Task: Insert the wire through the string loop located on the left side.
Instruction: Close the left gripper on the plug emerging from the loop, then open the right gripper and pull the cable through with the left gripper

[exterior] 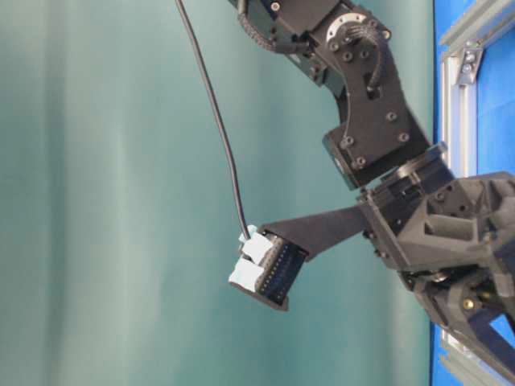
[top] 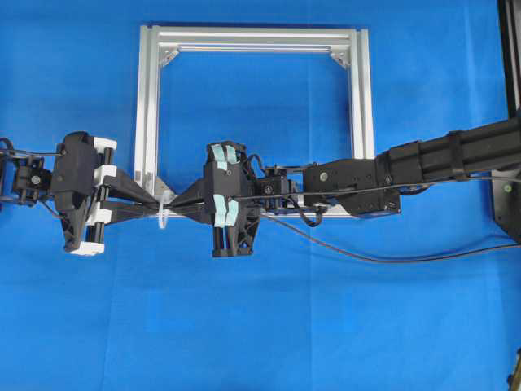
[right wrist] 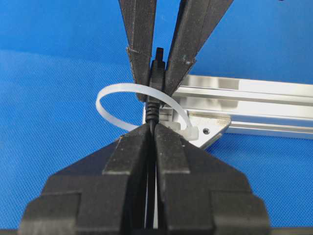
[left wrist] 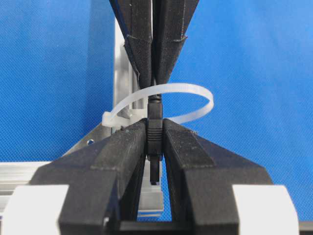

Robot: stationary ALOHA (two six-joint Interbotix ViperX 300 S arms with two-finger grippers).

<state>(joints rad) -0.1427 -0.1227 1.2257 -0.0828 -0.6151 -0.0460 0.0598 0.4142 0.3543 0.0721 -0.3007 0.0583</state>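
Observation:
The wire's dark plug point(left wrist: 155, 132) passes through the whitish string loop point(left wrist: 195, 94), which is tied to the frame's lower left corner. My left gripper point(left wrist: 155, 125) is shut on the plug on the near side of the loop. Facing it, my right gripper point(right wrist: 152, 128) is shut on the wire point(right wrist: 152, 113) just behind the plug point(right wrist: 156, 73); the loop point(right wrist: 113, 91) circles the wire between the two sets of jaws. From overhead, the left gripper point(top: 155, 206) and right gripper point(top: 173, 204) meet tip to tip at the loop point(top: 163, 218). The wire point(top: 366, 257) trails off to the right.
A square silver aluminium frame point(top: 151, 106) lies on the blue cloth, and both grippers work at its lower left corner bracket point(right wrist: 210, 128). The right arm point(top: 423, 163) crosses the frame's bottom rail. A black stand point(top: 509, 49) is at the right edge.

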